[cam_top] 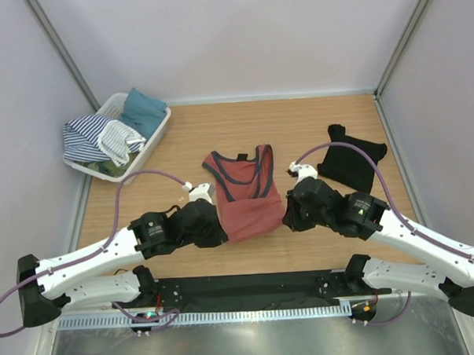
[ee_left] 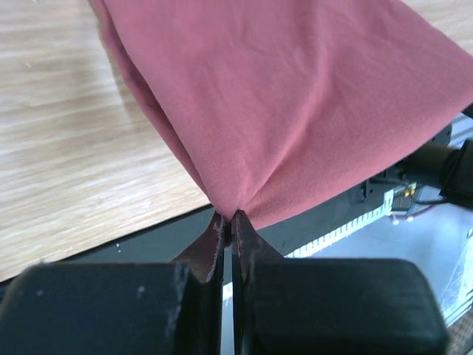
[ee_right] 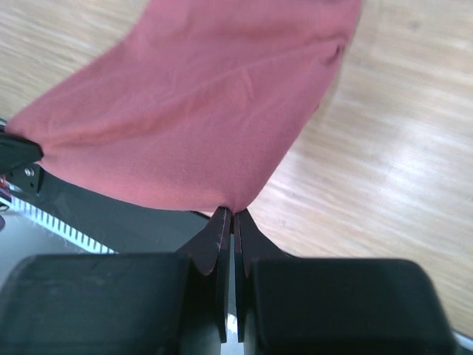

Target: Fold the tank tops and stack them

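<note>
Rust-red tank top [cam_top: 246,194] lies centre of the top view, straps w/ navy edging toward the upper part of the frame and hem toward the bottom. L gripper [cam_top: 220,225] is at the hem's lower-left corner and R gripper [cam_top: 283,216] at the lower-right corner, w/ the hem stretched between the two. Both are clamped on the fabric.

L wrist view: L gripper [ee_left: 229,220] sits bottom centre, fingers [ee_left: 213,248] pressed together w/ a pinch of red cloth at the tips. The top [ee_left: 281,103] fans up + out from that pinch, filling the centre and upper right. Wood table [ee_left: 66,148] shows at frame left.

R wrist view: same pic mirrored. R gripper [ee_right: 230,214] is at bottom centre, tips squeezed on the corner, and the cloth [ee_right: 199,111] spreads toward the upper left w/ wood at right. In both wrist views the pinched corners look pulled taut; can't tell how far off the wood.

Black tank top [cam_top: 350,158] lies crumpled right of centre in the top view, up + right of the R gripper, apart from the red one and not held. White basket [cam_top: 158,134] w/ striped + teal cloth sits upper left, well apart from both grippers.
</note>
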Controlling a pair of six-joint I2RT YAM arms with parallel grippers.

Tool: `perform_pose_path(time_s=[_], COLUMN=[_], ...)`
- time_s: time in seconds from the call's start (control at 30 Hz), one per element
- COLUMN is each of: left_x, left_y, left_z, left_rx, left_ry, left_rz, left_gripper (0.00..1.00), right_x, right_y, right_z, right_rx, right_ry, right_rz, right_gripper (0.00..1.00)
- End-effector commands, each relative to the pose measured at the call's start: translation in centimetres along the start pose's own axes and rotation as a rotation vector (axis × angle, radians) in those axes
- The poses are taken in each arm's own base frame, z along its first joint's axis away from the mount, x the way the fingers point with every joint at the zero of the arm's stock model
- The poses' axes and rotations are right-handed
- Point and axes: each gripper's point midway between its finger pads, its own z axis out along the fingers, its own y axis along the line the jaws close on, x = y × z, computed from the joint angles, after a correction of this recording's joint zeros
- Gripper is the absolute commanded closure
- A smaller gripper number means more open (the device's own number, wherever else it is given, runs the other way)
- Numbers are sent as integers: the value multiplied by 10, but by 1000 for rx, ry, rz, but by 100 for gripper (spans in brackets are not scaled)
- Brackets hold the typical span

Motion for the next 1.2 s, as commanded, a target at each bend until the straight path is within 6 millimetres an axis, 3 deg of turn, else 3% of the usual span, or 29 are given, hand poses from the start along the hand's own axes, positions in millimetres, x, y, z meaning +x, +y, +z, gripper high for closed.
perform_pose_path(time_s=[0.0, 0.17, 0.27, 0.43, 0.63, 0.67, 0.73, 0.77, 0.83, 0.9, 1.17], left_x=[-21, -39, -57, -84, -126, -141, -156, -162, -175, -200, -249], left_y=[10, 2, 2, 6, 11, 15, 25, 27, 30, 36, 62], left_z=[-10, -8, -7, -5, 4, 4, 17, 20, 35, 43, 102], left_rx=[-63, -49, -59, -70, -85, -92, -108, -107, -105, -98, -111], left_ry=[-36, -41, -68, -93, -116, -138, -130, -132, -120, -148, -112], left_rz=[28, 26, 8, -5, -37, -50, -82, -91, -104, -133, -190], left_gripper=[100, 100, 100, 100, 100, 100, 100, 100, 100, 100, 100], right_x=[-31, -49, -69, -98, -137, -149, -158, -173, -184, -199, -243], right_y=[-2, -1, 0, -15, -33, -31, -39, -38, -41, -52, -78], right_z=[-10, 3, 7, 25, 53, 56, 74, 74, 84, 101, 154], right_rx=[65, 125, 143, 172, 174, 166, 179, 173, 170, 189, 194], right_ry=[-73, -82, -107, -90, -72, -82, -52, -75, -69, -54, -65], right_rz=[-62, -104, -103, -88, -49, -47, -37, -29, -21, 0, 76], right_gripper=[99, 99, 99, 99, 99, 99, 99, 99, 99, 99, 99])
